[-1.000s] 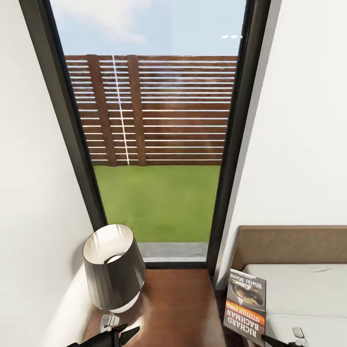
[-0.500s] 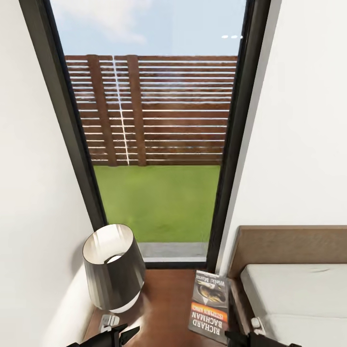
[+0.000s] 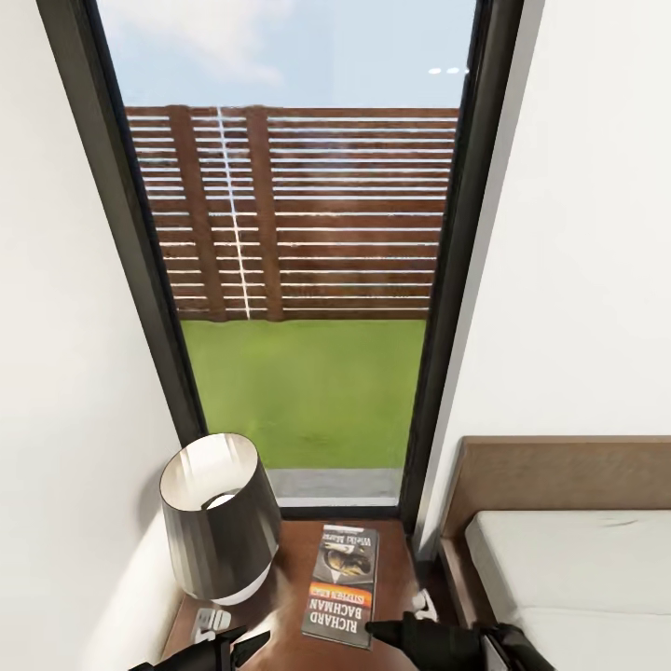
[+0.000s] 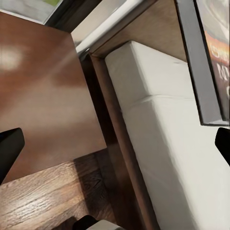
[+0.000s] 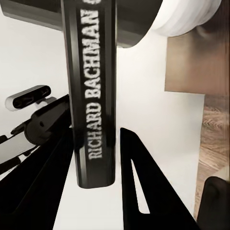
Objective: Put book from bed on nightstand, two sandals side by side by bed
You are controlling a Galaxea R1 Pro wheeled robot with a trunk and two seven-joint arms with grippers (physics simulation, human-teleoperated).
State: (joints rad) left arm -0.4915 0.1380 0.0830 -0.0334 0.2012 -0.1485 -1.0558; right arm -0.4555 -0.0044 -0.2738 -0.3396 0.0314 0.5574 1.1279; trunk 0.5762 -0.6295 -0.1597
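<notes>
The book (image 3: 342, 585) is a thin paperback with a dark cover picture at its far end, an orange band across the middle and white lettering on black at its near end. It lies over the glossy brown top of the nightstand (image 3: 289, 568), and whether it rests on the wood or hangs just above it cannot be told. The right gripper (image 3: 373, 631) reaches in from the bed (image 3: 568, 559) side and meets the book's near edge, with its fingertip at the corner. In the right wrist view the dark spine (image 5: 91, 96) stands between the two black fingers (image 5: 139, 191), which close narrowly on it and hold the book. The cover reads "RICHARD BACHMAN", with smaller words in the orange band that look like "STEPHEN KING"; the writing at the far end is too small to read surely. The spine also carries "RICHARD BACHMAN". The left gripper (image 3: 219, 646) sits low at the near left, beside the base of a grey-shaded lamp (image 3: 219, 517) and apart from the book. In the left wrist view its dark fingertips (image 4: 9, 148) stand wide apart with nothing between them, above the nightstand top and the pale mattress edge.
</notes>
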